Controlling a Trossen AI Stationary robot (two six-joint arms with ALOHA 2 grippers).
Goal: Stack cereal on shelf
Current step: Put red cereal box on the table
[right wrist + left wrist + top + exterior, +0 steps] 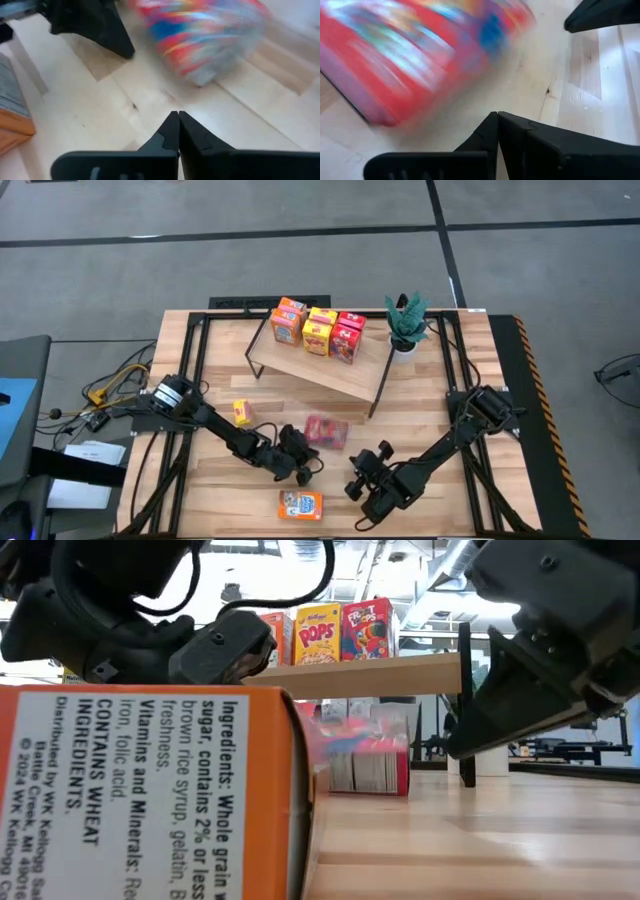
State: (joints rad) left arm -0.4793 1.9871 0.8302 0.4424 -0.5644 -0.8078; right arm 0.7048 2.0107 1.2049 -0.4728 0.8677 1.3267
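The table (420,430) is pale planked wood, smooth with a slight sheen. The shelf (330,370) is a light-wood board on thin black metal legs. The cereal boxes (320,330) are printed cardboard, faintly glossy. Both grippers' fingers (175,135) look like matt black plastic.

Both arms are reaching low toward the table's front middle; the left gripper (305,463) and right gripper (362,477) are pinching closed, empty.
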